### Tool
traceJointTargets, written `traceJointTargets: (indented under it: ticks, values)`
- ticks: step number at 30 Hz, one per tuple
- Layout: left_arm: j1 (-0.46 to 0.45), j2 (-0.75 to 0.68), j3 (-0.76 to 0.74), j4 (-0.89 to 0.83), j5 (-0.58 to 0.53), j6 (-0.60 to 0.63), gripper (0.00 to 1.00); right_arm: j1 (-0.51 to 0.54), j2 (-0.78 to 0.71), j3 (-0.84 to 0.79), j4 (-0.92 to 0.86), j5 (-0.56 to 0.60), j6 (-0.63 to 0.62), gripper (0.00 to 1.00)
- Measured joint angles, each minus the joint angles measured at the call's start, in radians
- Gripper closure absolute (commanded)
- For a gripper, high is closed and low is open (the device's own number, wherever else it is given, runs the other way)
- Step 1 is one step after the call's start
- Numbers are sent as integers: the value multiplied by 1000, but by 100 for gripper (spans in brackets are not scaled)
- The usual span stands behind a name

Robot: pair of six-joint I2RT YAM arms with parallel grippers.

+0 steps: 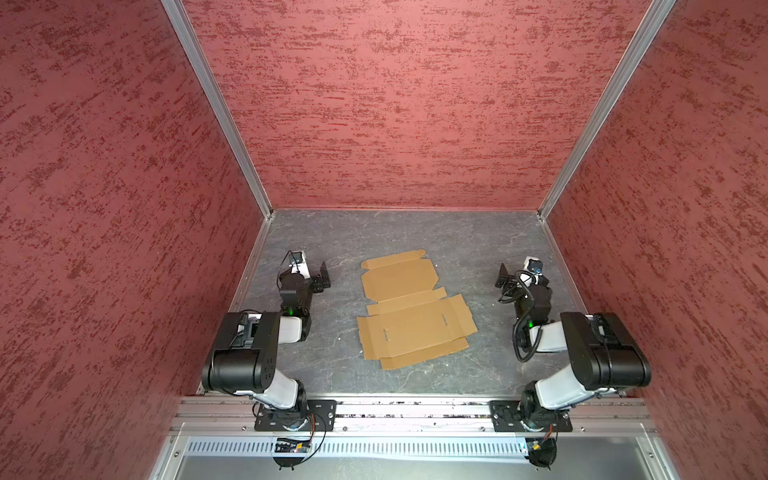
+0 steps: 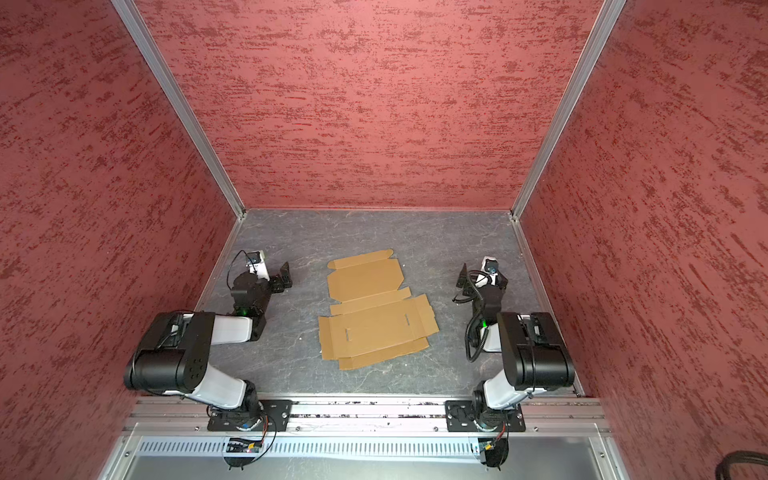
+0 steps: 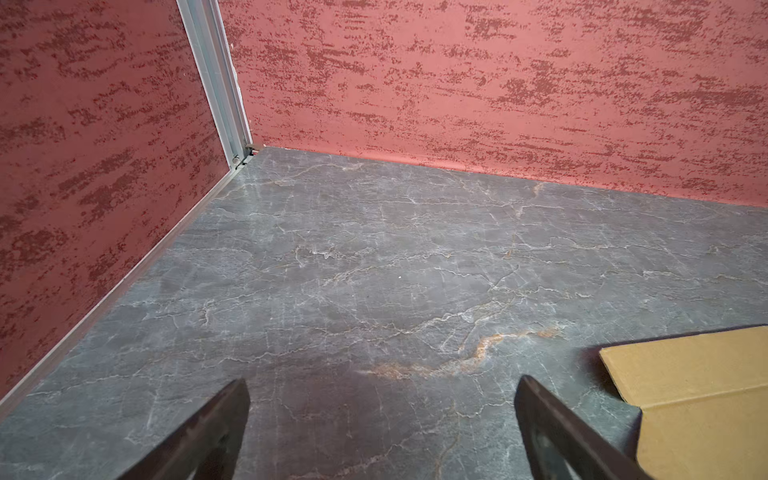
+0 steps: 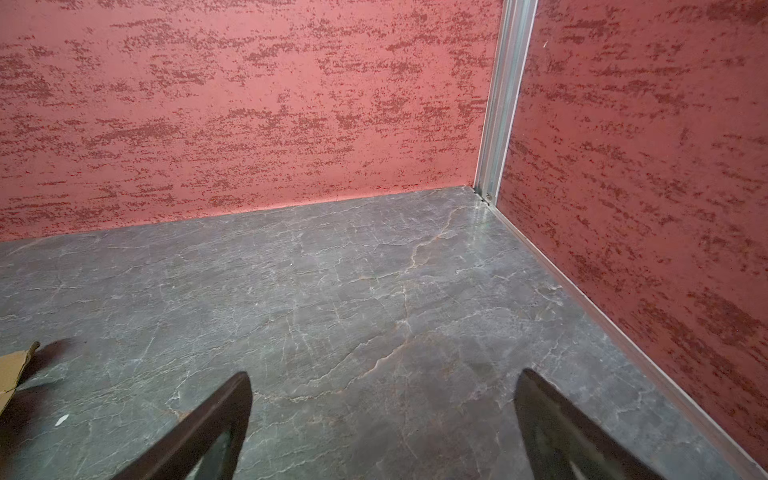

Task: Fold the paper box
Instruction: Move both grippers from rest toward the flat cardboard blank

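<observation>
My left hand (image 1: 325, 276) and right hand (image 1: 502, 279) both stand wide and empty, well apart from the paper box (image 1: 409, 311), which lies flat, unfolded and slightly skewed mid-counter (image 1: 332, 232) between them. I judge the main risk is the thin sheet sliding on the smooth counter, or a flap buckling off its crease, if I push one side unbraced. Nothing blocks either approach; only the red walls (image 1: 395, 104) hem the arms in.

Top views overhead; wrist views low, facing back wall (image 3: 498, 83)
</observation>
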Motion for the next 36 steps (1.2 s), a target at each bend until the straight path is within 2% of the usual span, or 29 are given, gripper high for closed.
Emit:
traceJointTargets:
  ticks: [31,33,36]
  values:
    - [0,0,0,0,0,0,0,0,0,0,0,0,0,1]
    - [0,-14,3,-33,-10,-5,0,0,-12,1,-25,0,1,1]
    - [3,-103,63,-227,-42,-26,0,0,-101,47,-189,16,9,1]
